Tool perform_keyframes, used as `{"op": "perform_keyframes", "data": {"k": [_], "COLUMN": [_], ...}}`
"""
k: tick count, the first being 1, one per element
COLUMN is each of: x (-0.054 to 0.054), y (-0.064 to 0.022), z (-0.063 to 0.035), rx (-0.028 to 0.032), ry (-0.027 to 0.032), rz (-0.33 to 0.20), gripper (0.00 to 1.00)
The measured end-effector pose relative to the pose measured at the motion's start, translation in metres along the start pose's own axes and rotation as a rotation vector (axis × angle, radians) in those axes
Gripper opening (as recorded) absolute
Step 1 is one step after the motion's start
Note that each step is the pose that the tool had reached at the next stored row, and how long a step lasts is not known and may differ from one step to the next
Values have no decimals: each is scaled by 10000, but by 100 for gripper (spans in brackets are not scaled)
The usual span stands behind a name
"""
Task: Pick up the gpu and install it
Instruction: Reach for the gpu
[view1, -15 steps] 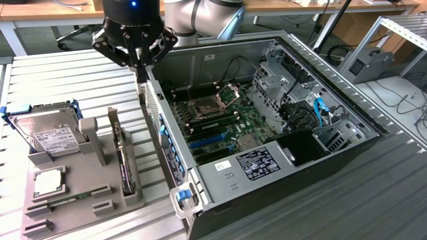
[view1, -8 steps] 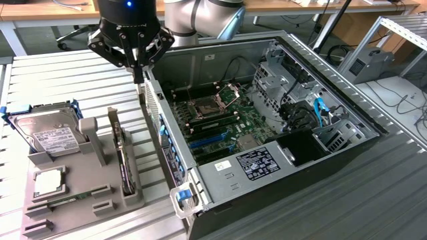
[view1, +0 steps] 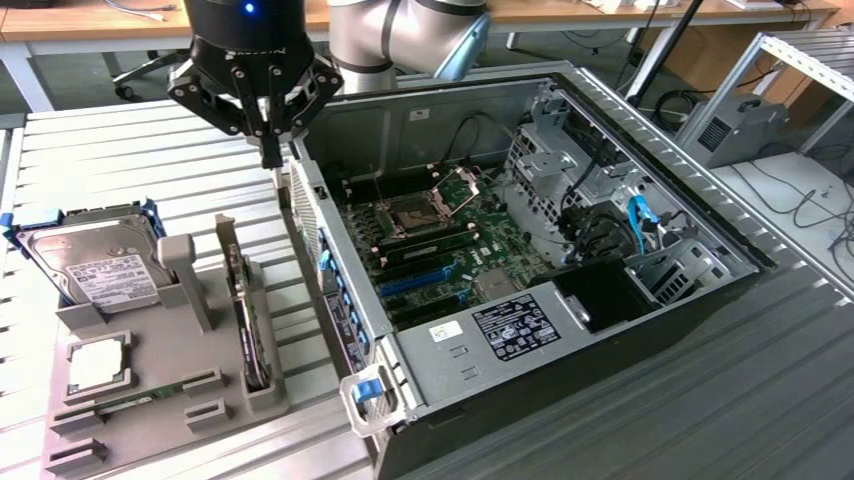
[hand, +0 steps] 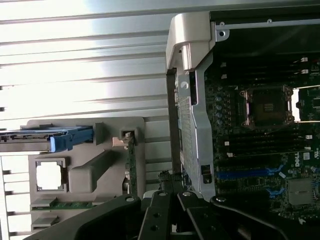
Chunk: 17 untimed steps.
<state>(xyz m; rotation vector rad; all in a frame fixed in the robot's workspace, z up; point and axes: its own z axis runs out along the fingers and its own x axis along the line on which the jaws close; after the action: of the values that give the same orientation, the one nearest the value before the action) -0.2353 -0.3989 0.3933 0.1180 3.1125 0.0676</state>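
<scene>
the gpu (view1: 246, 305) is standing on its long edge in a slot of the gray holder (view1: 191, 275), on the side of the holder nearest the open computer case (view1: 667, 165), with its silver bracket end pointing towards the arm. the gripper (view1: 272, 152) is hanging above and just past that bracket end, close to the case's far left corner, with its fingers pressed together and grasping nothing. in the same holder, a hard drive (view1: 104, 268) in a blue carrier is sitting on the exterior view's left, with a square processor (view1: 96, 365) and a small green memory stick (view1: 134, 400) lying nearer the camera. the case is lying on its side on the slatted metal table (view1: 120, 160), showing its motherboard (view1: 447, 245).
</scene>
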Motion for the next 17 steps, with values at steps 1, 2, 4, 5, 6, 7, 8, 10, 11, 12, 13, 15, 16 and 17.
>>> {"op": "perform_keyframes", "data": {"k": [1,2,4,5,6,7,8,10,11,12,13,15,16,17], "x": [6,11,17,17,18,18,18,18,19,19,19,18,17,17], "y": [0,-1,-1,-1,-1,-1,-1,-1,-2,-4,-6,-12,-17,-24], "z": [0,0,-1,-1,-1,-1,-1,0,0,-1,-1,-1,-1,-1], "rx": [0,-1,1,0,0,0,0,0,0,0,0,1,0,0], "ry": [0,-1,1,0,0,0,0,0,0,0,0,1,0,0], "rz": [0,0,-1,-1,0,0,0,0,1,2,1,1,0,0], "gripper": [11,11,11,11,11,11,11,11,11,11,11,11,11,11]}}
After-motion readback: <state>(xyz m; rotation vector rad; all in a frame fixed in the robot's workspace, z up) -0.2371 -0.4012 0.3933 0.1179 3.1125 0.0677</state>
